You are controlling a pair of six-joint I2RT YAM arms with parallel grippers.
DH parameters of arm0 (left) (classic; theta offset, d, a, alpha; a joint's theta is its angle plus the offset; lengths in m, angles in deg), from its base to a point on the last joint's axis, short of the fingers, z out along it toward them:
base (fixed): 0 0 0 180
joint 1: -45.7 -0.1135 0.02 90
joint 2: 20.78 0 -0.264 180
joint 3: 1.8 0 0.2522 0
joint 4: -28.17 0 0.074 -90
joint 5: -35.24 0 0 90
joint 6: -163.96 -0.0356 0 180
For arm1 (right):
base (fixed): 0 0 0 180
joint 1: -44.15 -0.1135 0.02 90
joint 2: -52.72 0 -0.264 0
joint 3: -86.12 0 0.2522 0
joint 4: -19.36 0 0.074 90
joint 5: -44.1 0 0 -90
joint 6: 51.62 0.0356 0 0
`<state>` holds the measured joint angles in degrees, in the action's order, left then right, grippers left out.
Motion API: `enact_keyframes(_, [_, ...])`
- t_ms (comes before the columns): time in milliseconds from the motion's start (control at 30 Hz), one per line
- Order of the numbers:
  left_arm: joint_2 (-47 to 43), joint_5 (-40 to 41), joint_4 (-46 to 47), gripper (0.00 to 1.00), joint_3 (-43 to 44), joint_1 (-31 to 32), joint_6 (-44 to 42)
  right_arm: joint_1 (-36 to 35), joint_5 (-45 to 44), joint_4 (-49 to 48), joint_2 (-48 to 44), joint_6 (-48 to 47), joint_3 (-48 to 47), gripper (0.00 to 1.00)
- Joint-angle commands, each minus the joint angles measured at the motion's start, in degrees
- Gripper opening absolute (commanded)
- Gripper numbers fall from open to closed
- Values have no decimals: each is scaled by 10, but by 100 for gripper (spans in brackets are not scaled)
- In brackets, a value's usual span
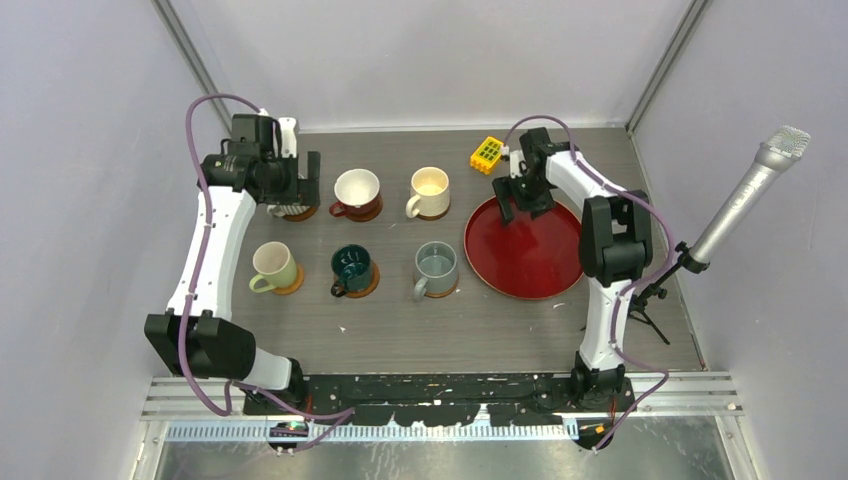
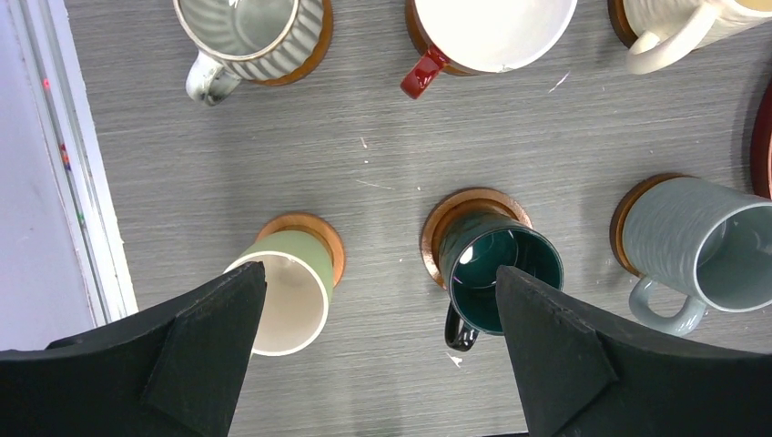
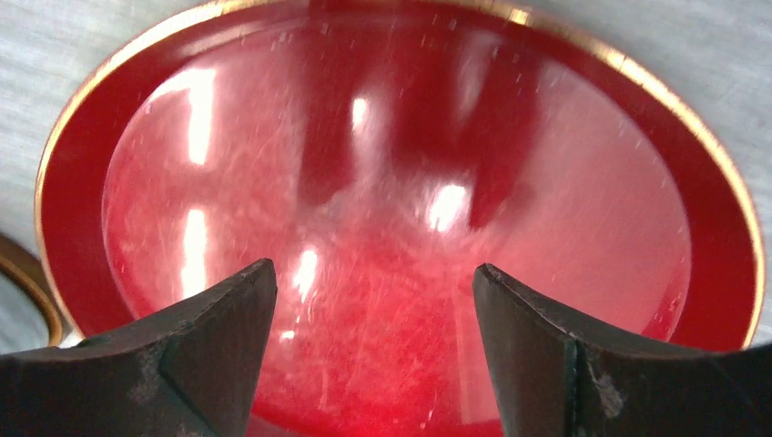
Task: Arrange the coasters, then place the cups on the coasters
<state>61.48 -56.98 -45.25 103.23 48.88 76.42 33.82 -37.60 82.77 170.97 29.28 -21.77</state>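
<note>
A grey wood-grain table (image 1: 400,335) carries six round brown coasters (image 1: 366,283) in two rows of three across its left and middle, one row far and one nearer, each mostly covered. To their right lies a large glossy red round tray (image 1: 530,262) with a gold rim, near the near-right coaster. A small yellow block (image 1: 486,154) sits just beyond the tray's far edge

Cups (image 1: 357,188) on coasters (image 1: 293,285) — 2 rows; R gripper (image 1: 520,208) over red tray (image 1: 530,265).
</note>
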Motion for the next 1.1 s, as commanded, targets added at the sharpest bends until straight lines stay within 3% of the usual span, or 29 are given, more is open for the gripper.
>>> enact_keyframes(0, [-20, 9, 3, 100, 0, -7, -3, -3, -29, -37, 32, 13, -55, 83])
enact_keyframes(433, [7, 18, 2, 100, 3, -13, -11, -3, -75, -65, 140, 39, -171, 84])
enact_keyframes(767, [31, 39, -2, 100, 15, -21, -16, -3, -81, -65, 180, 38, -221, 84])
enact_keyframes(1067, [56, 2, -6, 100, 29, -47, -20, 3, -79, -63, 172, 21, -249, 85])
